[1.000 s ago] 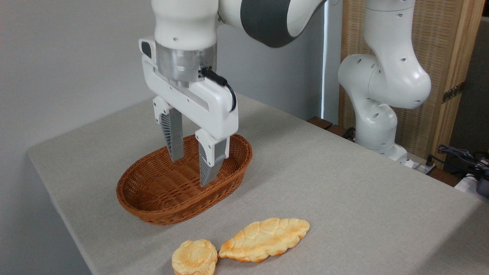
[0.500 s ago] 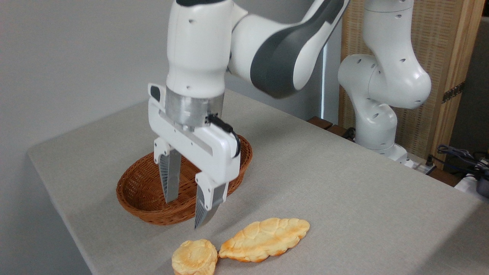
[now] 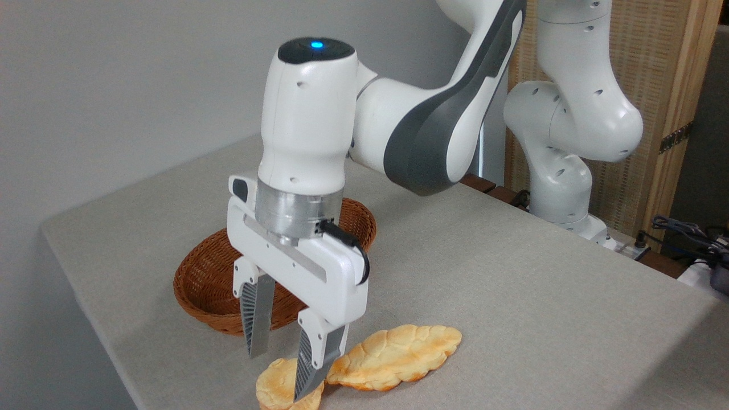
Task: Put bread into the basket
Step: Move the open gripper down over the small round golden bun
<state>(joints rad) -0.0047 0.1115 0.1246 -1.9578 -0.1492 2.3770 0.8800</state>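
The bread (image 3: 274, 387), a small round golden-orange bun, lies on the table at the front of the view, partly cut off by the bottom of the picture. My gripper (image 3: 279, 376) hangs open just above it, one finger tip over its left side and the other in front of its right side. Nothing is held. The basket (image 3: 205, 279), oval and reddish-brown wicker, stands behind the gripper, and my hand hides much of it. What shows of its inside is bare.
A longer leaf-shaped pale golden bread (image 3: 398, 356) lies right beside the bun, touching it. The grey table (image 3: 512, 296) drops off at the left and runs out of the picture at the front. The arm's base (image 3: 564, 188) and cables (image 3: 683, 233) are at the back right.
The gripper came down and forward from over the basket to just above the bun, still open. The breads and basket have not moved.
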